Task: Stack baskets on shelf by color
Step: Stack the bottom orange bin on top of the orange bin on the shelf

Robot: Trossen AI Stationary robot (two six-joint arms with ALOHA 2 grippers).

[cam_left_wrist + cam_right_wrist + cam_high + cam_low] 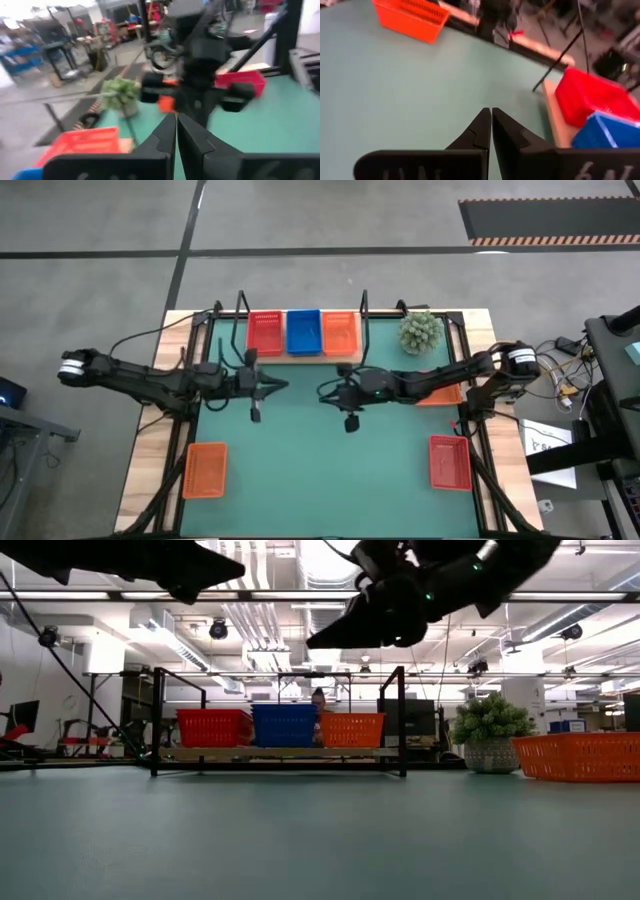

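A small potted plant (421,332) with spiky pale-green foliage stands near the far right corner of the green-topped counter (330,470), whose light wooden border shows along its edges. In the low view the plant (490,732) sits in a pale patterned pot. White papers (548,448) lie off the counter's right side, near a tangle of cables (566,376). On the grey floor beyond, a black mat with a striped edge (548,222) lies flat.
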